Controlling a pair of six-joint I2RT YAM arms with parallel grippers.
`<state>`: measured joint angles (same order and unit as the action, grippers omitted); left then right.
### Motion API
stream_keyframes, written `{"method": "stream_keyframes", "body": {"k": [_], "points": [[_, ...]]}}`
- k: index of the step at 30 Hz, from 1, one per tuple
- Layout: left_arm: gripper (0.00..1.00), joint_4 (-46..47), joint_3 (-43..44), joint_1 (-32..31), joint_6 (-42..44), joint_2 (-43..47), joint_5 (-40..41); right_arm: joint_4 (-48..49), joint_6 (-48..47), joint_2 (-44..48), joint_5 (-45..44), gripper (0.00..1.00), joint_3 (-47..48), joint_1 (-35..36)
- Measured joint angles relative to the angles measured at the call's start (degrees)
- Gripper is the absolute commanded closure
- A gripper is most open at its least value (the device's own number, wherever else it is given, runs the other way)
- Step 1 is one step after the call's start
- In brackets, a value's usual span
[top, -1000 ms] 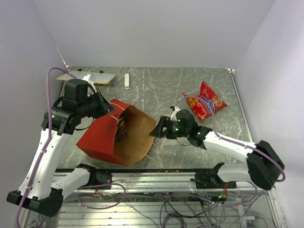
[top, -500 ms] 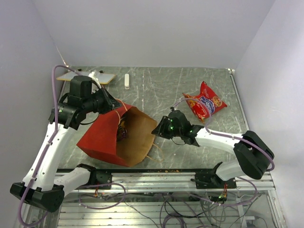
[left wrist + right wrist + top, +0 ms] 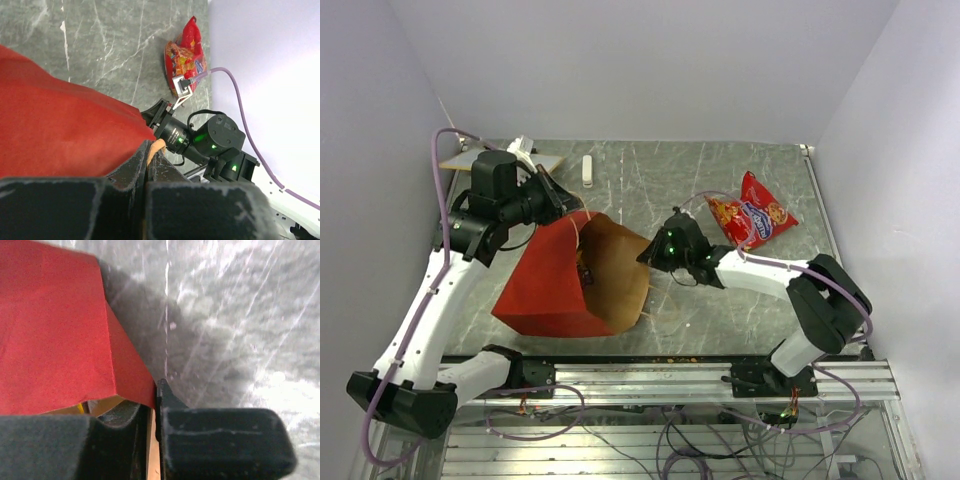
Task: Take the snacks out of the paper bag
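Right tool point(image 3: 643, 257) on bag point(image 3: 545, 290) (marble table point(image 3: 660, 180))

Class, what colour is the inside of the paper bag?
The paper bag is plain brown inside, red outside; the top external view shows it best.

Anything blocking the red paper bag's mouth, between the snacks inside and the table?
Nothing visible. The red paper bag has its mouth open; left gripper holds a cord handle and right gripper pinches the rim edge, off the path. A dark packet shows inside.
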<state>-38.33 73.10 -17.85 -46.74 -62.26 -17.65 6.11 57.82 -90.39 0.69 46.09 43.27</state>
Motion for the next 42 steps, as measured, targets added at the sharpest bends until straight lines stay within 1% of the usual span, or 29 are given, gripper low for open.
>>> {"method": "stream_keyframes", "body": {"k": [1, 4, 7, 10, 14, 17, 19, 21, 23, 26, 29, 33, 35, 37, 39, 42], "points": [[0.93, 0.83, -0.09, 0.00, 0.00, -0.13, -0.02, 0.02, -0.33, -0.59, 0.00, 1.00, 0.96, -0.66], [0.93, 3.48, 0.15, 0.00, 0.35, -1.95, -0.44, 0.13, -1.09, -1.11, -0.02, 1.00, 2.84, -2.99], [0.93, 5.42, 2.25, -0.13, 1.46, -6.60, -0.92, 0.52, -1.55, -1.05, -0.26, 1.00, 3.21, -5.11], [0.93, 5.84, 7.10, -1.14, 3.52, -13.00, -1.05, 0.57, -1.70, -0.81, -0.59, 1.00, 2.78, -6.23], [0.93, 5.90, 14.56, -4.59, 6.54, -20.76, -1.25, 1.73, -1.57, 1.55, -1.25, 1.00, 0.22, -6.51], [0.93, 5.88, 16.79, -7.39, 8.15, -23.23, -1.44, 2.40, -1.22, 4.02, -1.27, 1.00, -2.21, -6.10], [0.93, 5.42, 16.59, -8.83, 8.90, -23.32, -1.49, 2.47, -1.05, 5.31, -1.42, 1.00, -3.45, -5.53], [0.93, 5.53, 14.49, -9.84, 9.16, -21.79, -1.49, 2.58, -0.79, 6.38, -1.42, 1.00, -4.50, -4.42], [0.93, 5.07, 10.32, -10.25, 9.25, -18.51, -1.42, 2.84, -0.28, 7.80, -1.42, 1.00, -5.92, -2.40], [0.93, 1.60, 4.39, -10.23, 9.25, -11.98, -0.46, 2.80, 0.11, 8.94, -1.27, 1.00, -7.02, 0.90], [0.93, -2.80, 1.09, -10.16, 9.22, -5.81, 0.83, 3.10, 0.07, 8.92, -1.14, 0.99, -7.02, 4.42], [0.93, -8.57, -0.66, -10.16, 8.81, 1.70, 4.04, 3.58, -0.13, 8.46, -0.94, 0.92, -6.86, 8.04], [0.93, -10.08, -0.72, -10.16, 8.24, 3.78, 5.49, 2.93, -0.85, 8.07, -1.22, 0.82, -6.78, 9.03], [0.93, -10.71, -0.72, -10.16, 7.30, 4.31, 6.29, 1.22, -2.27, 8.26, -2.56, 0.70, -6.78, 9.20], [0.93, -10.88, -0.72, -10.16, 6.40, 3.85, 6.91, -1.40, -4.87, 9.42, -4.72, 0.61, -6.78, 9.20], [0.93, -11.34, -0.33, -10.16, 5.44, 2.36, 7.82, -5.75, -11.63, 13.94, -7.91, 0.57, -6.78, 9.16]]}}
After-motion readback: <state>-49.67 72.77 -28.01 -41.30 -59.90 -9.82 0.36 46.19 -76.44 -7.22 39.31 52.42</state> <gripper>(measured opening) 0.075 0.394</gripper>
